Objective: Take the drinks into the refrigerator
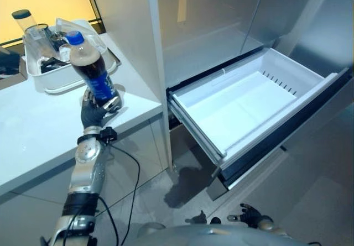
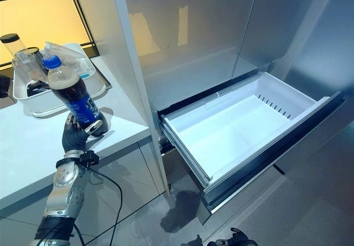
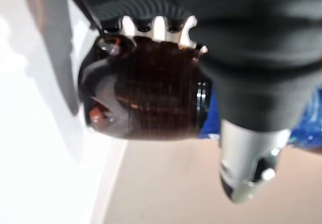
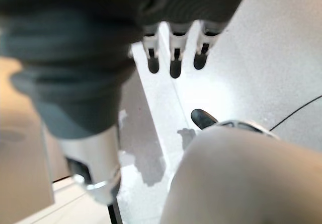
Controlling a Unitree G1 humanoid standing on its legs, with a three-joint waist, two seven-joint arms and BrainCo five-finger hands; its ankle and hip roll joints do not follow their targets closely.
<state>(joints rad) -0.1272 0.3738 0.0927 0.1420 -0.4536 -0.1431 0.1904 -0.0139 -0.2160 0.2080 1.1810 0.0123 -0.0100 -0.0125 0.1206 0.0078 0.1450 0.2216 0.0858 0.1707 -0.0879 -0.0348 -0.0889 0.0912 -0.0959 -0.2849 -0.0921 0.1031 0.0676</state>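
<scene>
My left hand (image 1: 95,112) is open round the lower part of the cola bottle (image 1: 90,69), which stands cap-up on the tabletop (image 1: 38,130); the open refrigerator drawer (image 1: 249,99) lies toward 3 o'clock, while my right hand (image 4: 173,58) hangs slack.

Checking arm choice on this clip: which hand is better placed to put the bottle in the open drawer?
Left. The left hand is already round the bottle on the counter, beside the open drawer. The right hand hangs low, fingers relaxed and empty.

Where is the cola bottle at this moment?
The cola bottle stands within the open left robot hand on the white counter, in front of the tray, left of the open drawer.
</scene>
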